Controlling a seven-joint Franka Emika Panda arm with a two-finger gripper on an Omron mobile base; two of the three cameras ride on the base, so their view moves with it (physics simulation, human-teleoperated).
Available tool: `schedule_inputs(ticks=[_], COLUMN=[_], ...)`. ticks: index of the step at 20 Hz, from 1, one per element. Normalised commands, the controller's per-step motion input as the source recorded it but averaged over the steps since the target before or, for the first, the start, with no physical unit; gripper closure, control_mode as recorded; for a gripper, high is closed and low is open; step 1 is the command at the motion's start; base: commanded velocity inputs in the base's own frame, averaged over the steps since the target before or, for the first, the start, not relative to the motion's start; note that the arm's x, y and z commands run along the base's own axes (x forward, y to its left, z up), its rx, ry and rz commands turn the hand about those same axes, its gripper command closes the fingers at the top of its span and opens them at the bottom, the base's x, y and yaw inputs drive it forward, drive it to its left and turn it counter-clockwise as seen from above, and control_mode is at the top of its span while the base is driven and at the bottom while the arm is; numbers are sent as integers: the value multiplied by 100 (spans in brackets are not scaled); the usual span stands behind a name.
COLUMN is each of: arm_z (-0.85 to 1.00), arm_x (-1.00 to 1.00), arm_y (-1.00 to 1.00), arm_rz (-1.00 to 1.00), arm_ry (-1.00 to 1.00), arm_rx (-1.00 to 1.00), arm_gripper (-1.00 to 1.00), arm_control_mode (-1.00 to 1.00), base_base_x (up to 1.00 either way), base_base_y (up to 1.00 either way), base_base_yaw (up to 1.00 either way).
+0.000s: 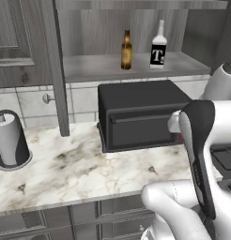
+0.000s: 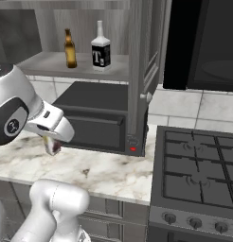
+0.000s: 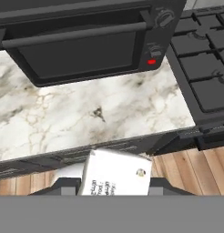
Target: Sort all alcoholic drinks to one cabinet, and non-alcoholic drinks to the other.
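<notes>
Two alcoholic drinks stand upright side by side on the shelf of the open upper cabinet: a slim brown beer bottle and a taller clear bottle with a black "T" label. My gripper is far below them, over the counter's front edge, and is shut on a small white carton with fine print. Seen from the right base, the gripper hangs in front of the toaster oven with the carton sticking out below it.
A black toaster oven sits on the marble counter under the cabinet. A paper towel roll stands at the left. A gas stove lies to the right, with a black microwave above it. The cabinet doors hang open.
</notes>
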Motion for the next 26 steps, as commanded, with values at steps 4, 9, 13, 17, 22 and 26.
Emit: schedule_inputs(ticks=[4, 9, 13, 17, 22, 26], arm_z=[0, 0, 0, 0, 0, 0], arm_x=[-37, 0, 0, 0, 0, 0], arm_y=[3, 0, 0, 0, 0, 0], arm_rz=[0, 0, 0, 0, 0, 0], arm_ry=[0, 0, 0, 0, 0, 0], arm_rx=[0, 0, 0, 0, 0, 0], arm_gripper=[100, 100, 100, 100, 100, 100], arm_control_mode=[-100, 100, 100, 100, 100, 100], base_base_x=[0, -96, -81, -8, 0, 0], base_base_y=[0, -23, -83, -100, -100, -100], base_base_yaw=[0, 0, 0, 0, 0, 0])
